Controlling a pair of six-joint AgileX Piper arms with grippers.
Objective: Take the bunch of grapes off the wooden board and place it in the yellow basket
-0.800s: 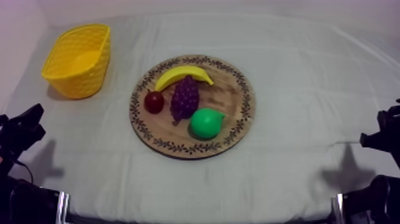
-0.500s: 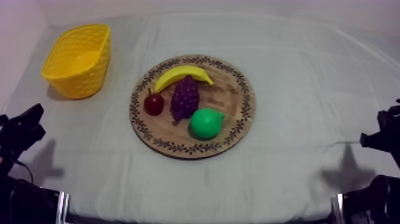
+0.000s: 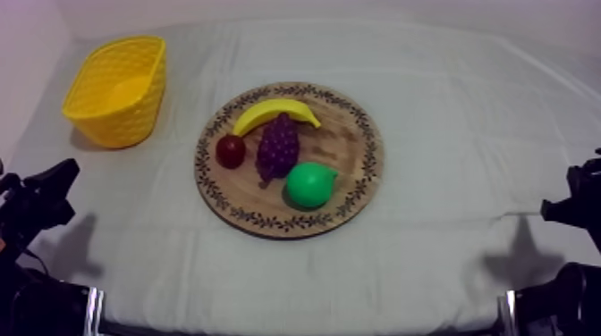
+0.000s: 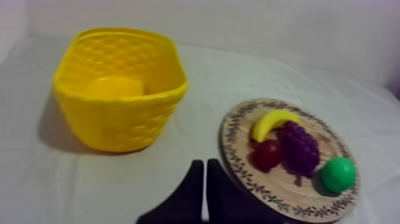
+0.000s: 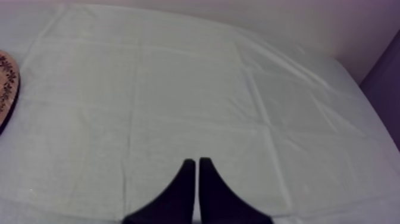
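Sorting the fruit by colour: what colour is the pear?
The pear is bright green; the top view shows it best.

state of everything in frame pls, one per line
left hand: shut, empty
right hand: shut, empty
bunch of grapes: lying on the wooden board, ungrasped
yellow basket: upright, empty
banana: on board, beside grapes
pear: on board, beside grapes
small red fruit: on board, beside grapes

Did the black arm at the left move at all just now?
Yes. The left gripper has edged slightly rightward, toward the wooden board, while the yellow basket stays put.
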